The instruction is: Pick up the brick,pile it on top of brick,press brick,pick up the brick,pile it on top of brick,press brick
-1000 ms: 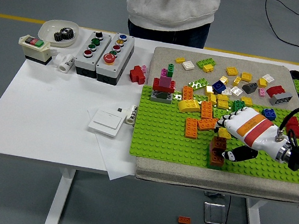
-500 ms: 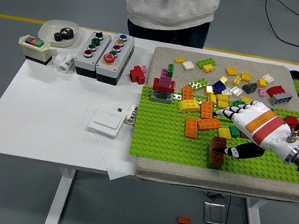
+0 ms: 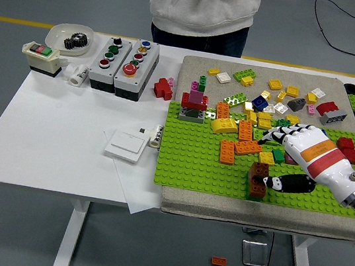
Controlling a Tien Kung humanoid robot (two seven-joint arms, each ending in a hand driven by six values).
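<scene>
My right hand [image 3: 279, 158] hovers over the green baseplate [image 3: 192, 165], fingers spread and empty, its thumb [image 3: 283, 184] lying just right of a small brown brick stack [image 3: 257, 181] near the plate's front edge. The fingertips [image 3: 272, 132] reach toward loose orange bricks [image 3: 242, 141] and a yellow brick [image 3: 266, 158]. A stack with red, pink and green bricks on a grey base [image 3: 195, 101] stands at the plate's back left. My left arm is out of sight.
Many loose bricks [image 3: 283, 95] lie on the grey mat behind the plate. Two button boxes [image 3: 125, 58], a bowl with a gear [image 3: 70, 38], a white switch [image 3: 126, 145] and a red brick [image 3: 163, 89] sit on the white table. A person stands at the far side.
My right hand has lifted off the brown stack and drawn back to the right and up, its fingers spreading. The brown stack stays where it was.
</scene>
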